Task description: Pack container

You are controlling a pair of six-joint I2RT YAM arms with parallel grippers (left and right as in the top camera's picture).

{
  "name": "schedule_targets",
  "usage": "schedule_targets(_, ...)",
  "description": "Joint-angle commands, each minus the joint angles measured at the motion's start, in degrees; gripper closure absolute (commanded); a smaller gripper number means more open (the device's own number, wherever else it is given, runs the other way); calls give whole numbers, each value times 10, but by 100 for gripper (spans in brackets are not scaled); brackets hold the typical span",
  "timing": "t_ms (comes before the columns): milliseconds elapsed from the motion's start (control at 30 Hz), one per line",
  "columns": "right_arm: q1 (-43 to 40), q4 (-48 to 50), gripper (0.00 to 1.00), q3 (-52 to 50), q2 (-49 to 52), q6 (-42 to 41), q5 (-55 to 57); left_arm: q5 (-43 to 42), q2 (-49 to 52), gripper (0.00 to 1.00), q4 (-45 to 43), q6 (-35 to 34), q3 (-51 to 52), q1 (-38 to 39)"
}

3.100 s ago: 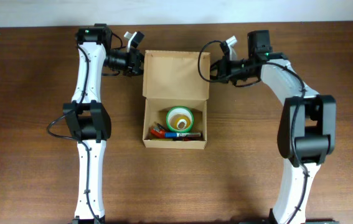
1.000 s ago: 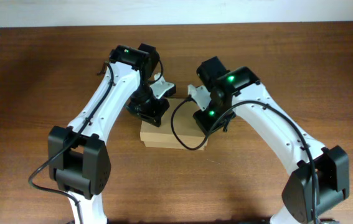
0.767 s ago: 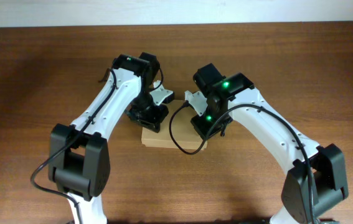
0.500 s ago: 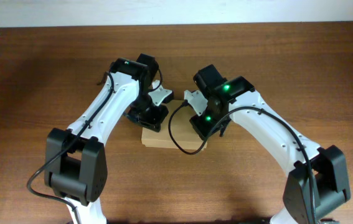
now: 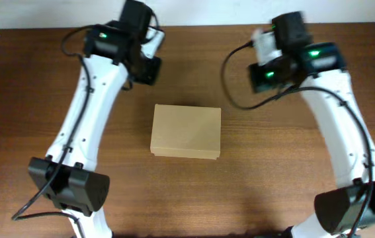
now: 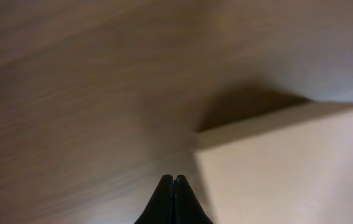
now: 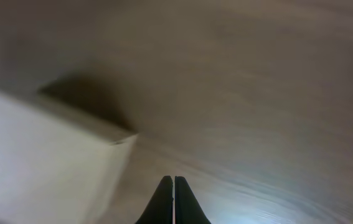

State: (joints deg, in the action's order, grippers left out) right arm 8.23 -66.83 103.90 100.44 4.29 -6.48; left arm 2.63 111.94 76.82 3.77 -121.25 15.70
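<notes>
Overhead, container (image 5: 186, 131) closed, left pincer (image 6: 174, 180) seemingly shut

A dark brown, wood-grained table (image 5: 28, 132) fills the overhead view, its far edge meeting a pale strip (image 5: 194, 12) along the top of the frame. Near the middle lies a plain tan cardboard container (image 5: 186, 131), lid flap shut (no markings visible), resting flat with its longer sides running left to right. Both wrist views, heavily blurred, catch a corner of the container throwing a dark shadow (image 6: 244, 102) onto the bare wood.
</notes>
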Motion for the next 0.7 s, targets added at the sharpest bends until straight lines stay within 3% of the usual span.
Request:
schedule_targets(0,-61,-2,96,18,-16,-14,24,39,-10,98,-8,-8,-12,-56)
schedule_targets(133,-133,-5,96,18,-16,-14,7,38,-10,98,-18,-8,-12,-147)
schedule_targets(267,-151,-5,96,18,-16,-13,8,36,-10,97,-36,-8,-12,-205)
schedule_targets(333,-151,-4,91,18,-16,-13,8,37,-10,70,-43,-8,-12,-211)
schedule_targets(367,-151,-5,87,18,-16,-13,8,37,-10,39,-44,-8,-12,-211)
schedule_targets(400,-151,-5,79,18,-16,-13,8,37,-10,7,-44,-8,-12,-211)
schedule_targets(433,-151,-5,62,18,-16,-13,8,37,-10,0,-44,-8,-12,-211)
schedule_targets(467,-151,-5,45,18,-16,-13,8,37,-10,0,-44,-8,-12,-211)
schedule_targets(500,-151,-5,11,18,-16,-13,9,37,-10,0,-44,-8,-12,-211)
schedule_targets(533,-151,-4,1,18,-16,-13,10,37,-10,0,-44,-8,-12,-211)
schedule_targets(667,-151,-4,1,18,-16,-13,10,37,-10,0,-44,-8,-12,-211)
